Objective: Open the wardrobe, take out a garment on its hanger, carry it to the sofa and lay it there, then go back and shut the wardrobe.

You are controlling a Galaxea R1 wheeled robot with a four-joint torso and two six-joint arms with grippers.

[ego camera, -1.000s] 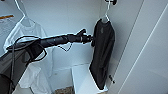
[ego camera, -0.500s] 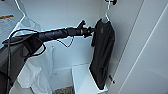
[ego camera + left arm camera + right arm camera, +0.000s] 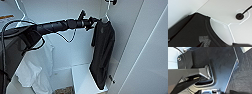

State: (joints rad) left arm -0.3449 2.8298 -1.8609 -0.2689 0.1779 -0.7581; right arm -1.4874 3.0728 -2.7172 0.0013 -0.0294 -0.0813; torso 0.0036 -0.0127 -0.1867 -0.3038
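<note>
head view, left to right: a white shirt (image 3: 37, 72) is seen hanging low, then the left gripper (image 3: 93, 21) is held at the garment (image 3: 102, 55) shoulder inside the open wardrobe (image 3: 130, 30). whether its fingers are spread cannot be told. the limp, light fabric is judged best lifted by the stiff hanger (image 3: 108, 11); its hook is cut off.

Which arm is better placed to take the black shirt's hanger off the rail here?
Left, probably. The left pincer is stretched into the wardrobe, right by the black shirt at its collar below the hanger; its wrist camera looks closely at that collar. The right wrist camera faces the robot's own body.
</note>
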